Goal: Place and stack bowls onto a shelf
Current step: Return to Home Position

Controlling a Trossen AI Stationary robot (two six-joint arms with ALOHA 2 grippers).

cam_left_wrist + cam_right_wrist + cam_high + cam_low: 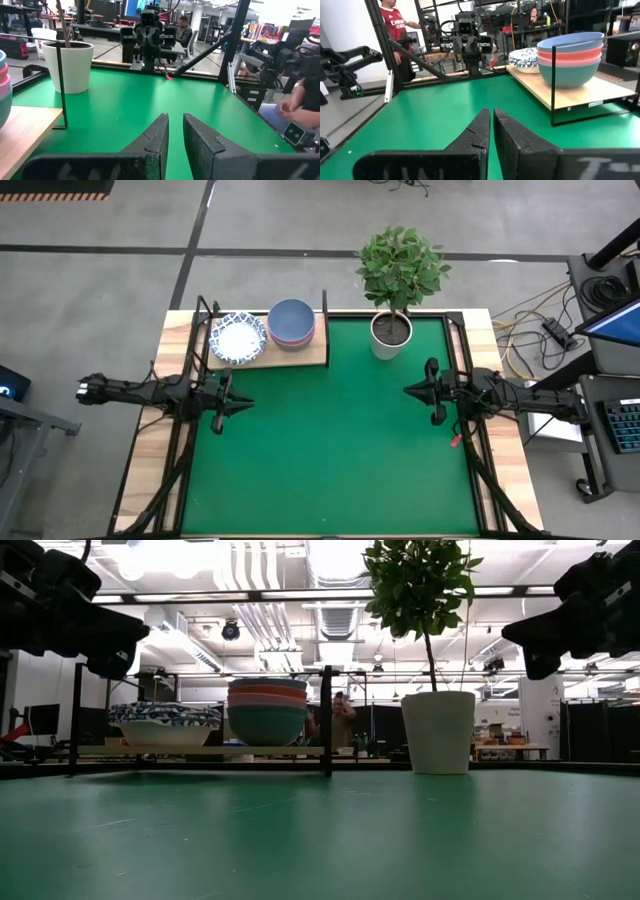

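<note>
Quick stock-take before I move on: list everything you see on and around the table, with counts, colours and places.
Shelf: one, light wood, table's far left corner.
Patterned bowls: stack, white and blue, shelf's left side; count unclear.
Plain bowls: four stacked, grey-blue, red, pink, green, beside them.
Plant pot: one, white, leafy plant, far edge of the mat, right of the shelf.
Mat: one, green, covers the table.
People: in the room behind.
Left gripper: left edge of mat, jaws nearly shut, empty.
Right gripper: right edge, nearly shut, empty.

Left gripper (243,406) hovering near the table's left edge, fingers nearly closed, empty, right gripper (409,389) near the right edge, likewise.
</note>
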